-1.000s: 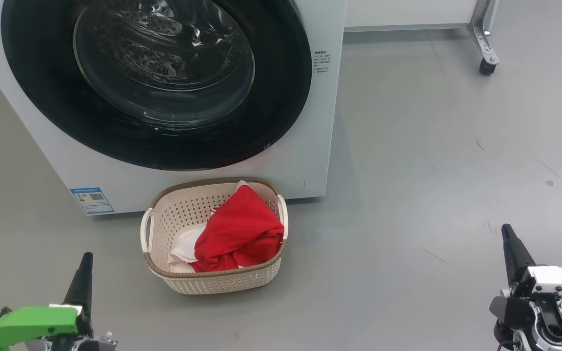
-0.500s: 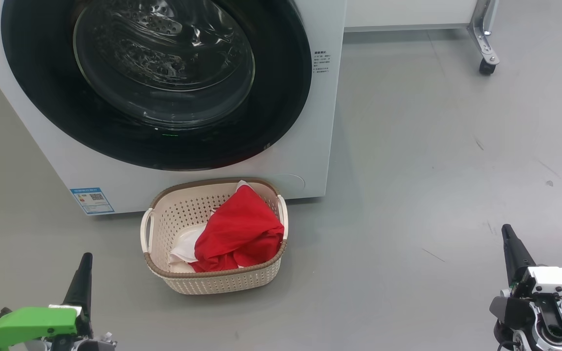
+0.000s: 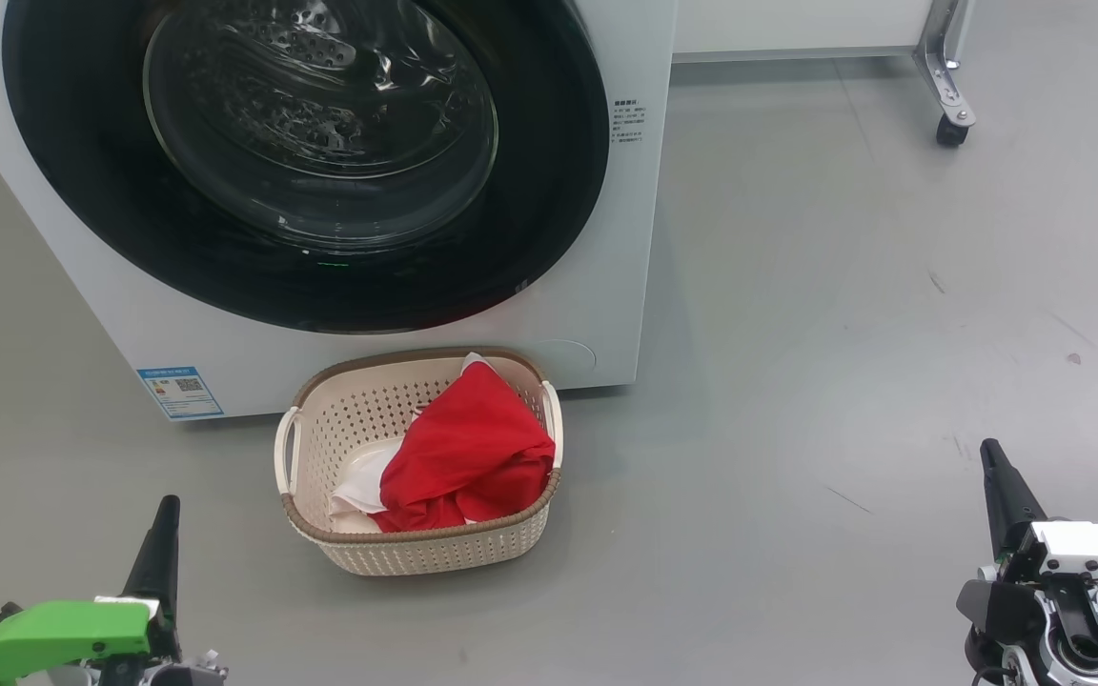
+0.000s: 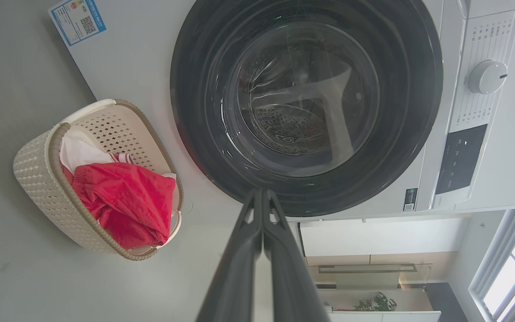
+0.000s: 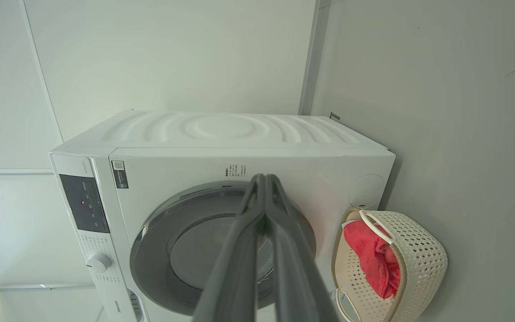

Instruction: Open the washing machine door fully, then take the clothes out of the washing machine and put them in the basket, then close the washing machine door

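A: Anything changed from a second back?
B: Nope. The left gripper (image 3: 168,503) sat in the same spot, and so did the right gripper (image 3: 990,448). Camera hadn't shifted either.
A: Jaws?
B: Both clenched, long dark fingers pressed flat together with nothing between them. Both wrist views showed that clearly, same as before.
A: Where were the clothes?
B: The clothes (image 3: 468,453) lay in the basket (image 3: 416,538), red bunched over a bit of white, same heap as earlier. The basket stood on the floor (image 3: 797,381) ahead of the left gripper's tips and off to its right, apart from it. It was well apart from the right gripper, off to that one's left.
A: Door?
B: The washing machine door (image 3: 320,124) was closed flat against the washing machine (image 3: 625,286), out beyond both grippers' fingertips, neither touching it. The basket sat just in front of the machine, below the door's lower edge, unmoved
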{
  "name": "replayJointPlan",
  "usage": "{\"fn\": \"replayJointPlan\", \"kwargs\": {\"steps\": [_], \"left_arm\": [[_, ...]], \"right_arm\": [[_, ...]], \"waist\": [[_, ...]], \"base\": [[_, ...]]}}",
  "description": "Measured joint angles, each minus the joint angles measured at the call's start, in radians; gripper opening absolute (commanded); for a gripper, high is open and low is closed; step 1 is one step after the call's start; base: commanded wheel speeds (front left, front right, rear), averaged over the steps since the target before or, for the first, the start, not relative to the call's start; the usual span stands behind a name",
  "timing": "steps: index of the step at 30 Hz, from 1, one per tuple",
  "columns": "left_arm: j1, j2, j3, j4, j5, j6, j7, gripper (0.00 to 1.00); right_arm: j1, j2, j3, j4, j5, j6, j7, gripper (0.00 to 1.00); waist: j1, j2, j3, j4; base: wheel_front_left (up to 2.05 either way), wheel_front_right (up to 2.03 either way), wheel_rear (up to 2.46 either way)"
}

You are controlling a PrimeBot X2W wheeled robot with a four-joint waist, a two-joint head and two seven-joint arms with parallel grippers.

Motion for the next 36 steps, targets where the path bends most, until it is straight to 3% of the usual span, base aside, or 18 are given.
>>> {"fn": "replayJointPlan", "kwargs": {"steps": [36], "left_arm": [[-0.002,-0.002,0.005,0.007,0.000,0.000,0.005,0.00]], "right_arm": [[0.000,0.003,-0.003,0.004,0.000,0.005,0.007,0.00]], "waist": [[0.0000,0.0000,0.000,0.000]], "base": [[0.00,0.00,0.00]]}}
